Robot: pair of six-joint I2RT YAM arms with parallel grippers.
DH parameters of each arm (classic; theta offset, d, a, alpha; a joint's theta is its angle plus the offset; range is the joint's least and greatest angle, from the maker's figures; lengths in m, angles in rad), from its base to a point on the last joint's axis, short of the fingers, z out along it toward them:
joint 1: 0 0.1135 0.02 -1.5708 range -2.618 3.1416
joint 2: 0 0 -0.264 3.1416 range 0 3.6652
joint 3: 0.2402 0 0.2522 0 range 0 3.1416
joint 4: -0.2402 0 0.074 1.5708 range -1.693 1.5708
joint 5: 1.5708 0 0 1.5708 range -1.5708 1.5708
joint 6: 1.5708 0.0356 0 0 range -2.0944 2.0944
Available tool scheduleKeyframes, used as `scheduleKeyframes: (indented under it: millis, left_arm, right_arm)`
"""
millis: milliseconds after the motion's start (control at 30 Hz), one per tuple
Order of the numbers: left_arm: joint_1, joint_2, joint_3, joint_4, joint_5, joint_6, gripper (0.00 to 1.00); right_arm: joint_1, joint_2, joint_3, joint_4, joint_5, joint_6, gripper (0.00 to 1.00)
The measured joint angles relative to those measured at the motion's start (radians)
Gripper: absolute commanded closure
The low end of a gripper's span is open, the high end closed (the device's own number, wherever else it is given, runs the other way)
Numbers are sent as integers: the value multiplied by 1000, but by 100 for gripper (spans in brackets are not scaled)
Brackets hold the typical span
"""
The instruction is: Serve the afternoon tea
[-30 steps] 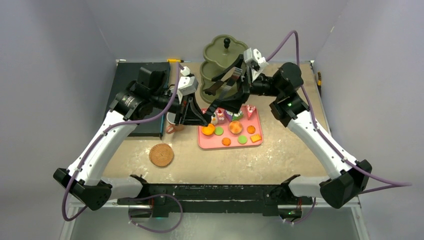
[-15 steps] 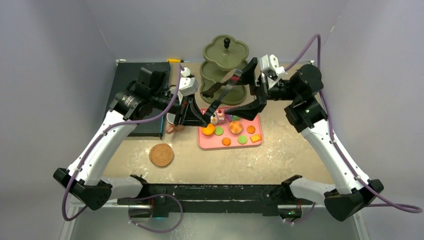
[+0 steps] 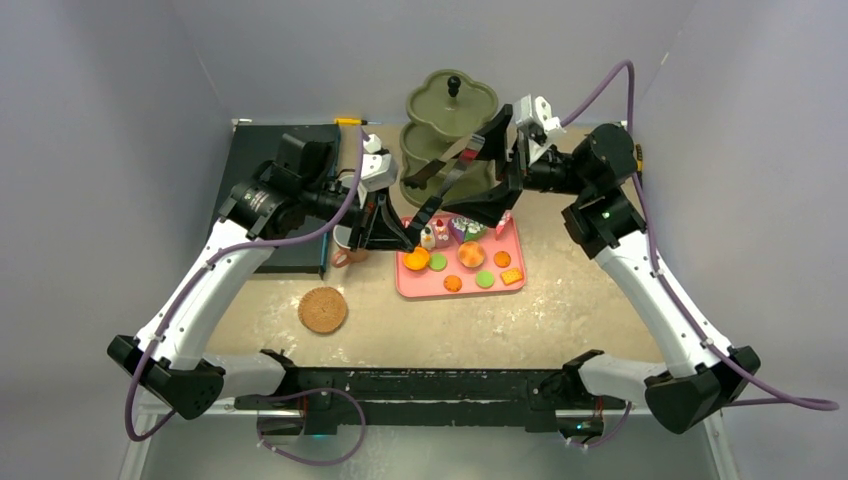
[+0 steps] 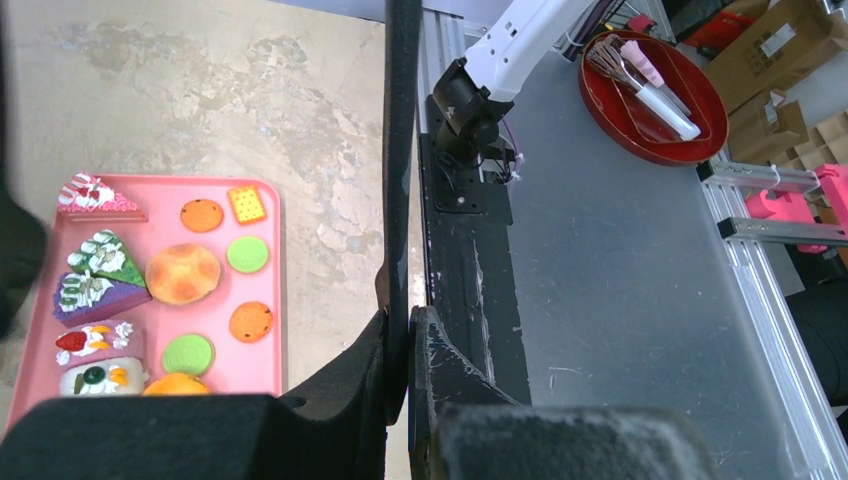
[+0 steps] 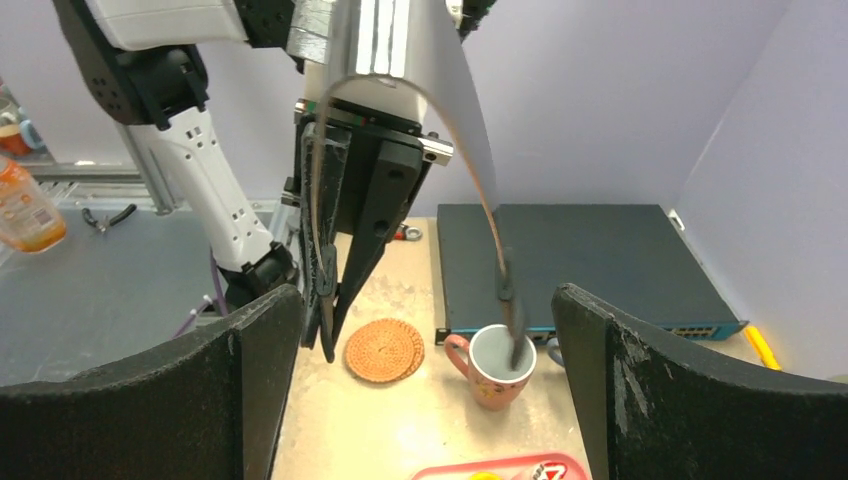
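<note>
My left gripper (image 3: 405,240) (image 4: 410,320) is shut on one arm of the black tongs (image 3: 445,170) (image 5: 400,150). The tongs' other arm hangs with its tip over the green tiered stand. The orange mug (image 5: 495,365) is white inside and stands left of the pink tray (image 3: 420,285) (image 4: 265,370). The tray holds toy sweets: an orange bun (image 4: 183,272), green rounds (image 4: 246,254) and cake slices (image 4: 100,262). My right gripper (image 3: 472,180) (image 5: 425,300) is wide open and empty, above the tray's far edge and facing the tongs. A bluish-grey bit (image 5: 553,350) behind the orange mug may be the grey mug.
A green tiered stand (image 3: 450,110) stands at the back, behind the tray. A round woven coaster (image 3: 322,309) (image 5: 384,349) lies front left. A flat black box (image 3: 275,190) (image 5: 580,260) fills the back left corner.
My right gripper has pulled up and back to the right, away from the tongs and tray, then eased slightly left again. The left arm has held still with the tongs.
</note>
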Motion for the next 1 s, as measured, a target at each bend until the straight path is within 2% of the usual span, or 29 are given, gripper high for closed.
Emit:
scheduleKeyframes:
  millis: [200,533,833,1000]
  left_arm:
    - [0,0,0,0,-3,2,100]
    - [3,0,0,-1,-12,6,100]
    - [4,2,9,-10,-18,27,100]
    - [4,5,11,-25,-16,36,100]
  right_arm:
    - [0,-22,-13,-34,54,-3,2]
    - [5,20,-18,-7,50,27,2]
    - [98,66,-18,45,39,48,2]
    - [100,74,-18,51,40,48,2]
